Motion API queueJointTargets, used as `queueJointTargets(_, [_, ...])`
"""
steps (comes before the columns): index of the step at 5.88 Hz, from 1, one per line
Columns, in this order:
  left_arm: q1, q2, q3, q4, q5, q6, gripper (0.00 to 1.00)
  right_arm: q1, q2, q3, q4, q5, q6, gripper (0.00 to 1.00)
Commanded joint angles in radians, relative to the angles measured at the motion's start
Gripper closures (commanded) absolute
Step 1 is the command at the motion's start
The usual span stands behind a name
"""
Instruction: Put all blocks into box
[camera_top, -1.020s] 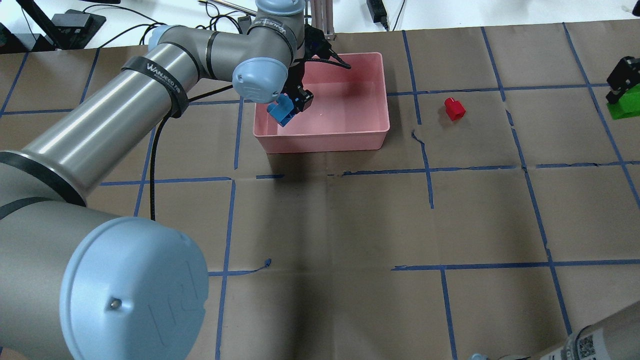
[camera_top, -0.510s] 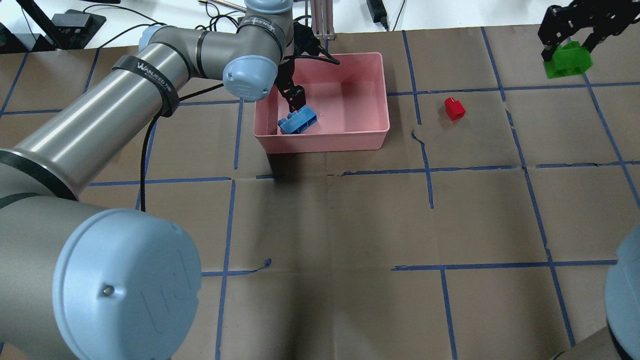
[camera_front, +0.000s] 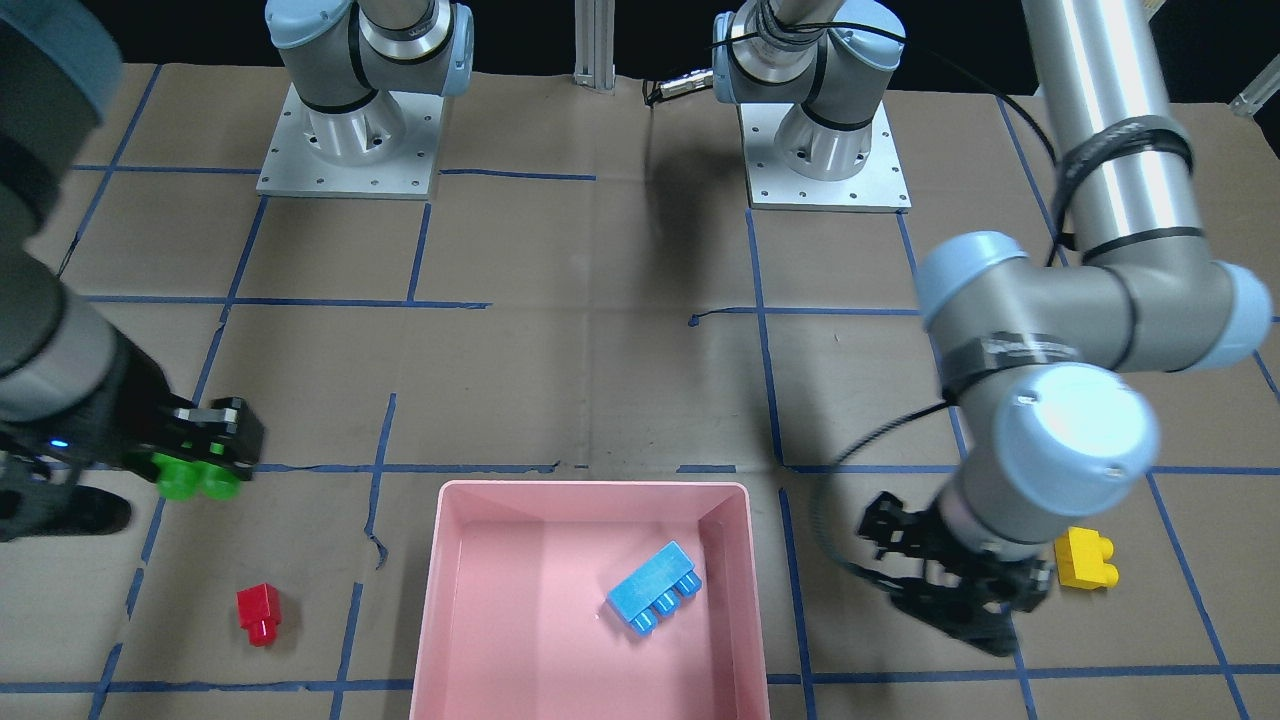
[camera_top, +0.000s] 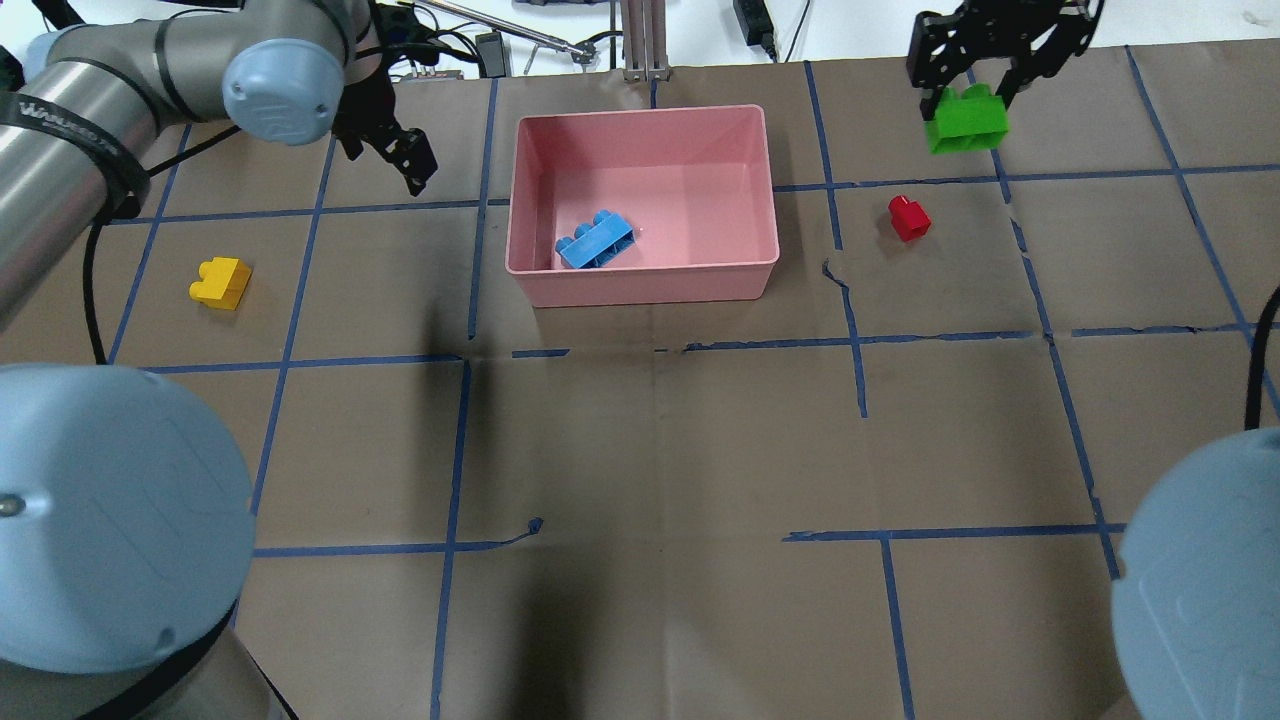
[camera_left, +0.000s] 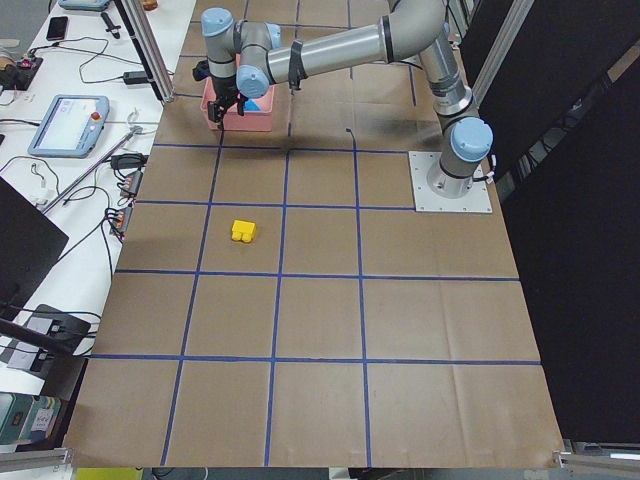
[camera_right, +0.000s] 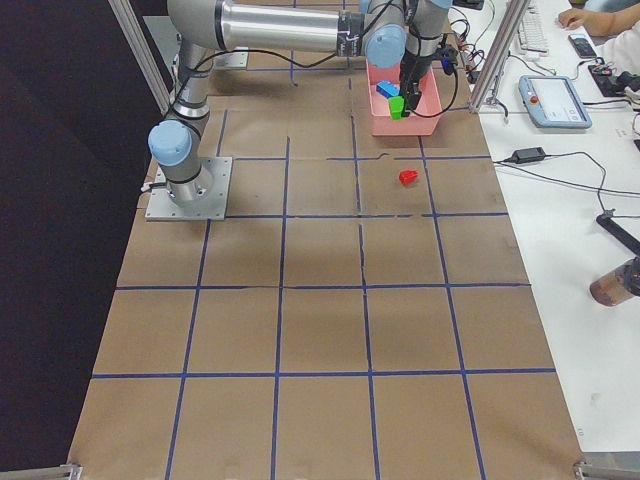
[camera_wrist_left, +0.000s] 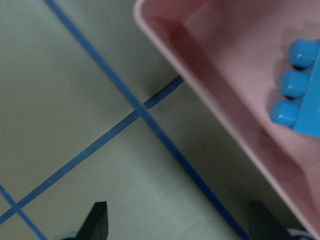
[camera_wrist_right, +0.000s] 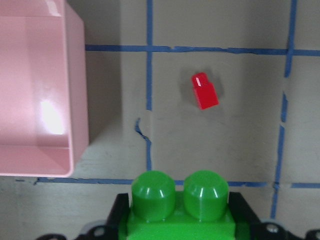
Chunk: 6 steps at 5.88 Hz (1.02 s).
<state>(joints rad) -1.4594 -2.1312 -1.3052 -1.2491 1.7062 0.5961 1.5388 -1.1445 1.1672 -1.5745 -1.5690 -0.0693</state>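
Note:
The pink box stands at the far middle of the table, and the blue block lies inside it near its left front corner. My left gripper is open and empty, hovering left of the box; its wrist view shows the box wall and the blue block. The yellow block lies on the table farther left. My right gripper is shut on the green block, held in the air right of the box. The red block lies on the table below it.
The table is covered in brown paper with a blue tape grid. An aluminium post and cables stand behind the box. The two arm bases sit at the robot's side of the table.
My left gripper let go of the blue block inside the box, then moved left out of the box. My right gripper carried the green block leftward, closer to the box.

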Motion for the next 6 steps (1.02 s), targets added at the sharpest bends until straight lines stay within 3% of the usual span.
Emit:
queueJointTargets(1, [0.216,-0.002,-0.069,0.002,0.004,0.010,0.01,0.180,0.131,-0.093,-0.028,0.023,0.145,0.69])
queueJointTargets(3, [0.302,-0.030,-0.091,0.014,0.004,0.040,0.01,0.256,0.280,-0.124,-0.135,0.049,0.216,0.69])
queueJointTargets(4, [0.351,-0.064,-0.104,0.078,0.003,0.095,0.01,0.256,0.322,-0.123,-0.206,0.049,0.217,0.68])
queueJointTargets(5, [0.356,-0.090,-0.124,0.144,0.004,0.122,0.01,0.256,0.339,-0.121,-0.211,0.050,0.220,0.13])
queueJointTargets(6, [0.356,-0.111,-0.121,0.164,0.004,0.116,0.01,0.257,0.336,-0.121,-0.202,0.056,0.236,0.01])
